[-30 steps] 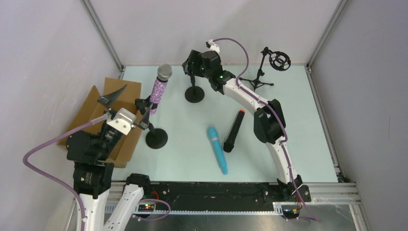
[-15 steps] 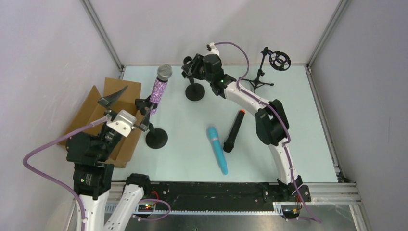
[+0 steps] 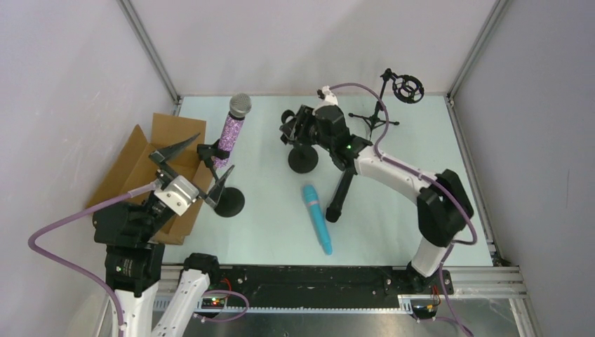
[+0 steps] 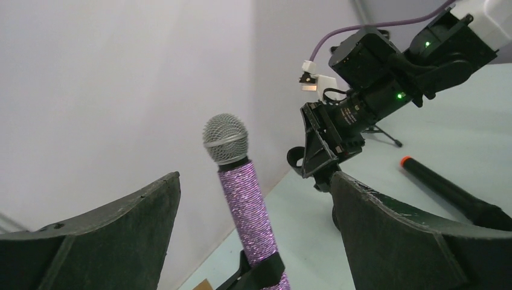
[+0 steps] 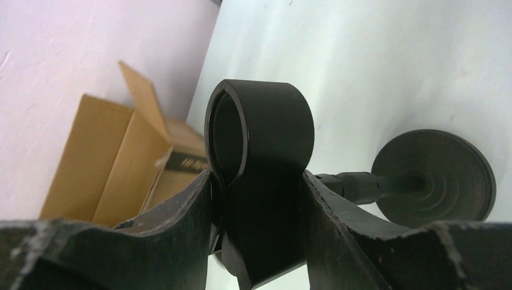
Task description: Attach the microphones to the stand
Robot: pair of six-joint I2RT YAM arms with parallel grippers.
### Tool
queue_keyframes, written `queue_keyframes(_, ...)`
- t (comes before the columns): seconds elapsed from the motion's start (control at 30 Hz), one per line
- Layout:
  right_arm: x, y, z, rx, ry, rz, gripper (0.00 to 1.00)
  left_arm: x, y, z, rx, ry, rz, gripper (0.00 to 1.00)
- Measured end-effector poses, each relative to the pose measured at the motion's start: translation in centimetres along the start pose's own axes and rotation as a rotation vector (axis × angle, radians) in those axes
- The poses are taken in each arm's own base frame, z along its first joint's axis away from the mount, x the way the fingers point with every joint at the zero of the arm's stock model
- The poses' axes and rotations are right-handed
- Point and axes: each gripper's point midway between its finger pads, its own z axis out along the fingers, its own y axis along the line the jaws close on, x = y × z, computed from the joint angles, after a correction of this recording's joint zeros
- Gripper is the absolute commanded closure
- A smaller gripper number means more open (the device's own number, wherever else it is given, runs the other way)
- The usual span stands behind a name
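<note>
Claws first: my left claw is spread wide with nothing in it. It hangs at about 9 o'clock over the table, just in front of the cardboard box, and points at the purple mic. That mic is already clipped into its round-base stand around 10 o'clock, leaning a bit, silver head up. From my left wrist it shows up right between the two fingers, but farther off, not touched.

My right claw is squeezed narrow on the black clip of the second stand, up near 12 o'clock from the middle of the table. The clip has no mic in it, and both fingers press its sides.

The other two mics lie flat on the table. The blue mic is at roughly 6 o'clock, and the black mic is just beside it toward 5 o'clock, its far end tucked under my right arm. The tripod stand sits at 1 o'clock in the far corner, well apart from everything.
</note>
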Motion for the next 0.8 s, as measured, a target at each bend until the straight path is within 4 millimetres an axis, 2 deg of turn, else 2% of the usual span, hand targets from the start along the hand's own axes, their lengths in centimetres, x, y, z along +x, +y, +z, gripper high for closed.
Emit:
queue_keyframes(0.2, 3.4, 3.7, -5.1, -0.102, 0.084, 0.059, 0.6, -0.9, -2.0, 0.1, 0.105, -0.048, -0.025, 0.02)
queue_keyframes(0.33, 5.9, 5.8, -7.5, -0.174, 0.151, 0.101, 0.6, -0.1, -3.0, 0.1, 0.153, -0.045, -0.041, 0.02)
queue_keyframes(0.47, 8.0, 6.2, -9.5, -0.189, 0.2, 0.134, 0.6, 0.6, -4.2, -0.1, 0.199, -0.033, -0.068, 0.02)
queue_keyframes(0.6, 9.5, 6.8, -11.3, -0.18, 0.235, 0.157, 0.61, 0.1, -5.5, -0.6, 0.253, -0.054, -0.087, 0.02)
queue_keyframes(0.7, 9.6, 7.5, -12.6, -0.17, 0.231, 0.184, 0.6, -0.7, -6.5, -1.2, 0.297, -0.081, -0.107, 0.02)
queue_keyframes(0.8, 9.5, 7.7, -14.1, -0.169, 0.22, 0.222, 0.59, -0.5, -7.2, -1.3, 0.331, -0.085, -0.132, 0.02)
